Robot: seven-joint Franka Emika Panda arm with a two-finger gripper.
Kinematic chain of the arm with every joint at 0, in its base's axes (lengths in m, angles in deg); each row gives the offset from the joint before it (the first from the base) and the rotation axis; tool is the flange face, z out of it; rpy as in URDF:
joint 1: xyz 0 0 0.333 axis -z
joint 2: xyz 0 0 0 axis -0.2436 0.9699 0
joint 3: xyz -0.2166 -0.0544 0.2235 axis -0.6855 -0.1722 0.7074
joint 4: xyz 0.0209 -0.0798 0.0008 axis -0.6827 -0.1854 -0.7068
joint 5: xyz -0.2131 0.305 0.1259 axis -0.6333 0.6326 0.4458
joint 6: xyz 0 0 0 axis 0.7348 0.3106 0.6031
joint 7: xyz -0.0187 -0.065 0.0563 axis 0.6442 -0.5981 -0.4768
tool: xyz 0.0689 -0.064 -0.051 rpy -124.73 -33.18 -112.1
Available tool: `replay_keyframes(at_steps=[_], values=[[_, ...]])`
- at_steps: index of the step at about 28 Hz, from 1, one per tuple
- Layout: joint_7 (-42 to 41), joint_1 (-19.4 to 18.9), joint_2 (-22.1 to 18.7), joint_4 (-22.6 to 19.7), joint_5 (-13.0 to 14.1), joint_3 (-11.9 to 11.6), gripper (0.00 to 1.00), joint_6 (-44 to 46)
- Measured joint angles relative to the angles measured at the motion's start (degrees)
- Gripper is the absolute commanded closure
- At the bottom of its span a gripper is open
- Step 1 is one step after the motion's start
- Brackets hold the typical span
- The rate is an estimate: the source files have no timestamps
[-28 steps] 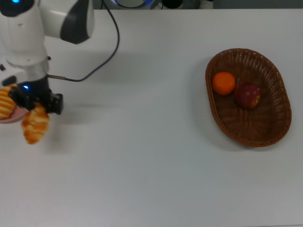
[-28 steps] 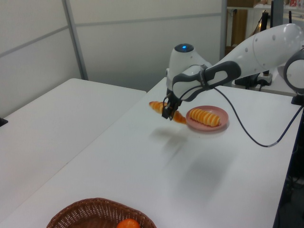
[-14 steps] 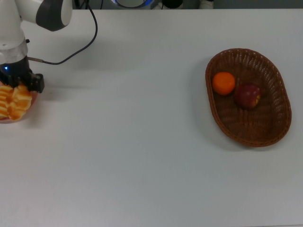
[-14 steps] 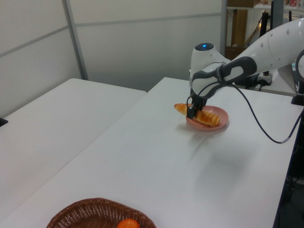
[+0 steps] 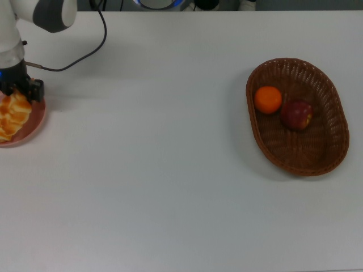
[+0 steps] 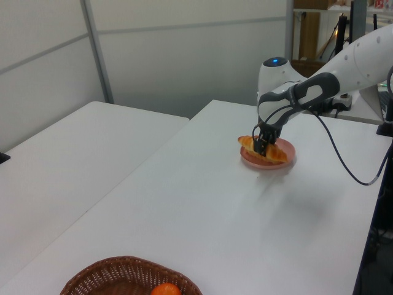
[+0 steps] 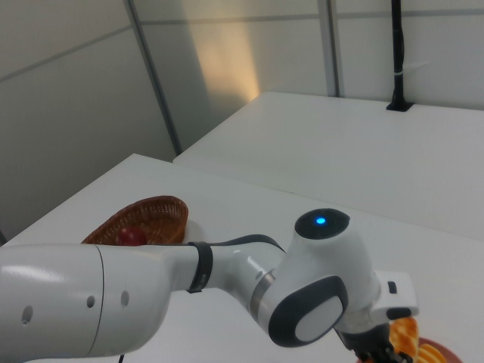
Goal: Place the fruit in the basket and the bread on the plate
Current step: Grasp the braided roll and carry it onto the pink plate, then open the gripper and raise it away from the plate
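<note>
My gripper is at the top view's far left, over the pink plate, opening around the braided bread roll. That roll lies low on the plate beside the striped roll. The left view shows the gripper releasing the braided roll at its middle, just above the plate. In the brown wicker basket at the top view's right lie the fruit, an orange and a dark red apple. In the right view the arm hides most of the plate.
A black cable runs from the arm across the table's back left in the top view. A second white table stands beside this one. Bare white tabletop lies between plate and basket.
The gripper carried the braided roll leftward in the top view, from beside the plate to over it, and lowered it onto the plate next to the striped roll.
</note>
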Motion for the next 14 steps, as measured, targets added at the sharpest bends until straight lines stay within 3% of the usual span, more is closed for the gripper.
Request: replay_keyframes(at_steps=[14], values=[[-0.62, 0.97, -0.91, 0.97, 0.00, 0.00, 0.00, 0.12]])
